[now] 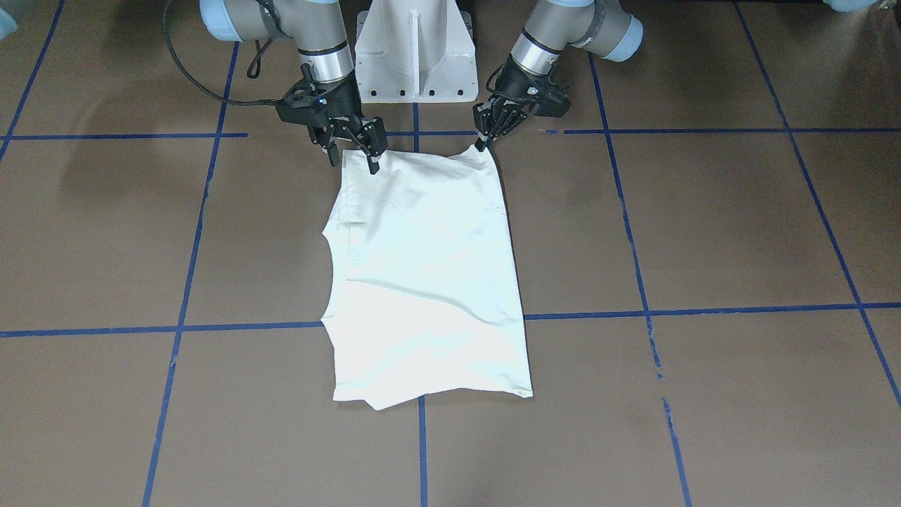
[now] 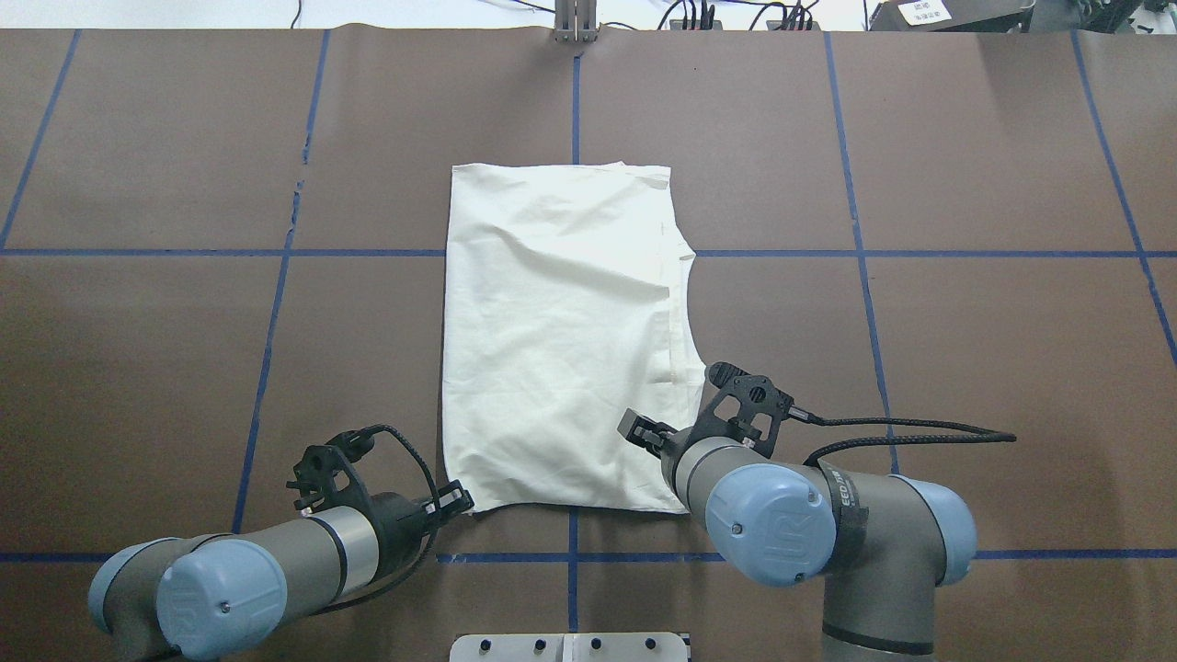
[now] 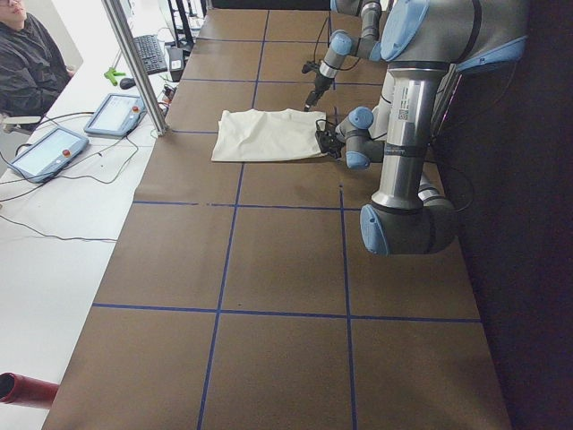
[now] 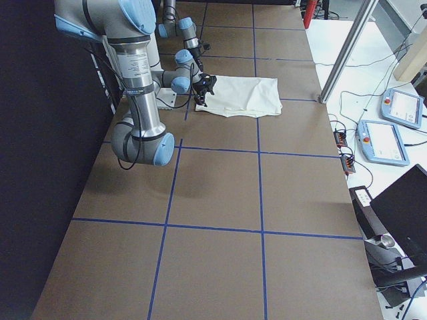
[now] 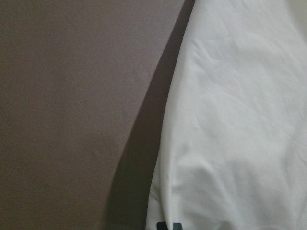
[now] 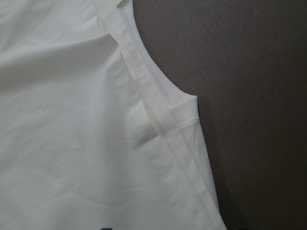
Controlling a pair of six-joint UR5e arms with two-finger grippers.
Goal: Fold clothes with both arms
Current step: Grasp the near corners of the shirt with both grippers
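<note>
The clothes are one cream shirt (image 1: 422, 267), folded into a tall rectangle with its plain side up, in the middle of the table (image 2: 561, 340). Its curved neckline faces the robot's right side (image 6: 158, 120). My left gripper (image 1: 484, 143) is shut on the shirt's near left corner, which peaks up toward it (image 2: 457, 497). In the left wrist view the cloth (image 5: 240, 120) hangs slightly off the table and casts a shadow. My right gripper (image 1: 352, 162) is open at the near right corner, one finger above the cloth and one beside it (image 2: 644, 430).
Blue tape lines (image 2: 855, 253) grid the brown table. The white pedestal base (image 1: 415, 56) stands just behind the shirt's near edge. A person (image 3: 27, 63), two tablets (image 3: 49, 148) and a metal post (image 3: 134, 63) are beyond the table's far side.
</note>
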